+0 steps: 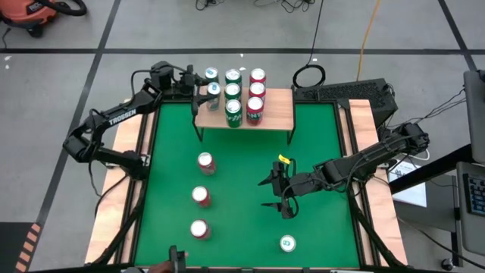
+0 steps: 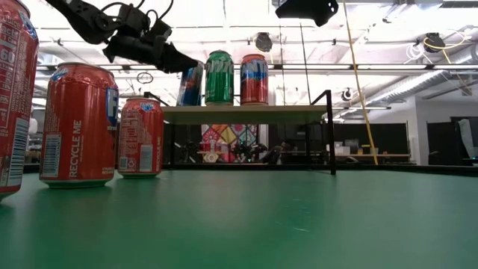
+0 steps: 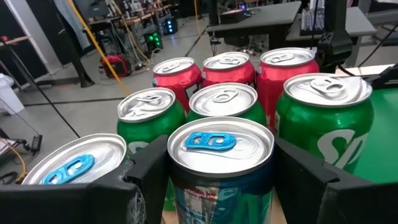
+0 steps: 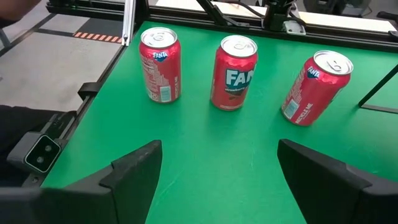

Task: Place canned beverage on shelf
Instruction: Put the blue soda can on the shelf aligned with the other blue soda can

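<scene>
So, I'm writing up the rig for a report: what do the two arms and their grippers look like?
Both arms are dark, nearly black, jointed links with loose black cables running along them. The left arm carries white TROSSEN lettering on one link. The left gripper and the right gripper each end in two blocky, matte black fingers. A small yellow tag shows near the right wrist.

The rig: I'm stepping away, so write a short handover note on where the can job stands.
Left pincer: at the shelf's left end, fingers either side of a blue-tabbed can standing there; grip or release unclear.
Right pincer: open and empty above the green table, waiting.
Done: seven other cans stand on the shelf.
Left: three red cans in a row on the table's left, one blue-tabbed can near the front right.
</scene>
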Tool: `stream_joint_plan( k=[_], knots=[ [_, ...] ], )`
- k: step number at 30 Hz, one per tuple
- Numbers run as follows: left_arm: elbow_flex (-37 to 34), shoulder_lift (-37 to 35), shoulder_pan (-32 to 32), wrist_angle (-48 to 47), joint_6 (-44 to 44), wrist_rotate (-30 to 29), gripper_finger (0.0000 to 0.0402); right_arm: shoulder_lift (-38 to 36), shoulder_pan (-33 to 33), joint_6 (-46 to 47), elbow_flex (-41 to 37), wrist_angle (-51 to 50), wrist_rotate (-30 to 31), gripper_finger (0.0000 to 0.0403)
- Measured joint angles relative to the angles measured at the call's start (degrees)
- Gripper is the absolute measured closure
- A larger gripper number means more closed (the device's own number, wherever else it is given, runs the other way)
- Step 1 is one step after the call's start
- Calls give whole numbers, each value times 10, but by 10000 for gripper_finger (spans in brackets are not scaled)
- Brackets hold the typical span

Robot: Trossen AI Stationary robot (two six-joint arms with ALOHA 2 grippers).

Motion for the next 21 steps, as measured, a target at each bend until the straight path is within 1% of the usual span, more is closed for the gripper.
stream_joint_plan(
  k=[8, 16, 21],
  knots=[
    [0, 0, 0, -5, 0, -7, 171, 0, 0, 0, 0, 0, 0, 90],
    [-2, 4, 1, -22, 2, -21, 118, 0, 0, 2, 0, -1, 0, 90],
    [-2, 1, 0, -32, 15, -28, 113, 0, 0, 0, 0, -2, 0, 90]
  ],
)
